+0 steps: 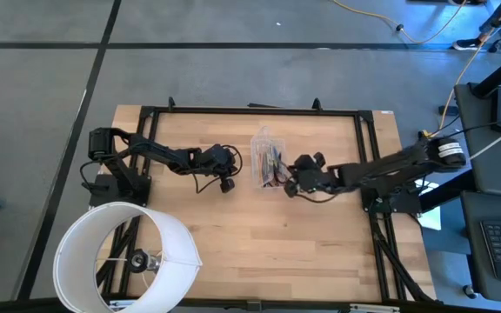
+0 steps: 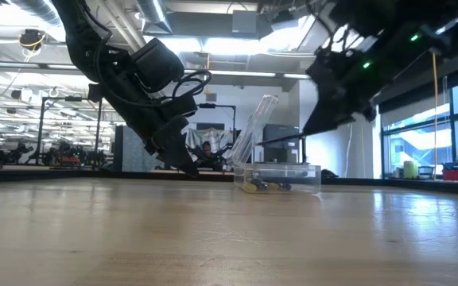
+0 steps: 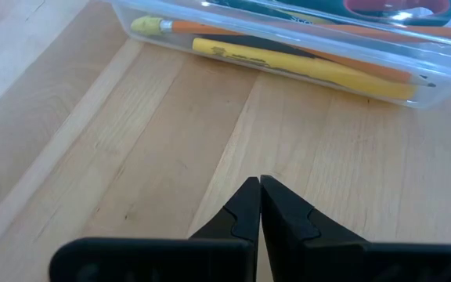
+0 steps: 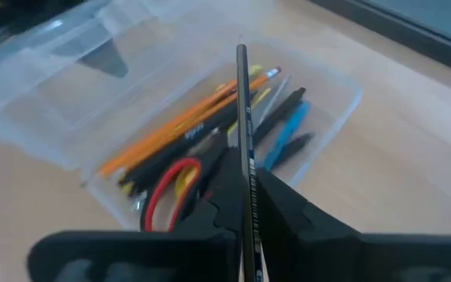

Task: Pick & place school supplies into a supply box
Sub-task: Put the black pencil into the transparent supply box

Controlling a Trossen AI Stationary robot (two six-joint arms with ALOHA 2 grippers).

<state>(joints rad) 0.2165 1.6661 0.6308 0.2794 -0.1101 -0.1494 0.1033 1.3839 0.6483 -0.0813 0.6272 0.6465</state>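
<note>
The supply box point(image 1: 266, 162) is a clear plastic box at the table's middle, its lid point(image 2: 254, 127) tilted up and open. Inside lie orange and yellow pencils point(image 4: 180, 119), black pens, a blue pen point(image 4: 288, 129) and red-handled scissors point(image 4: 164, 188). My right gripper point(image 4: 243, 168) hovers over the box from the right, shut on a thin dark pencil point(image 4: 242, 98). My left gripper point(image 3: 258, 184) is shut on nothing, low over the wood just left of the box point(image 3: 304, 47). My right gripper pinches the dark pencil between its two fingers, at a stretch point(image 4: 243, 150) well back from the free end. The pencil runs along the fingers and sticks out forward past their tips. It is lifted clear, about level above the open box point(image 2: 283, 141).
A large white round cylinder point(image 1: 124, 256) stands at the table's near left corner. A black frame point(image 1: 250, 110) runs along the table's edges. Bare wood lies near the box on the near side point(image 1: 268, 243). People and equipment show in the room beyond the table.
</note>
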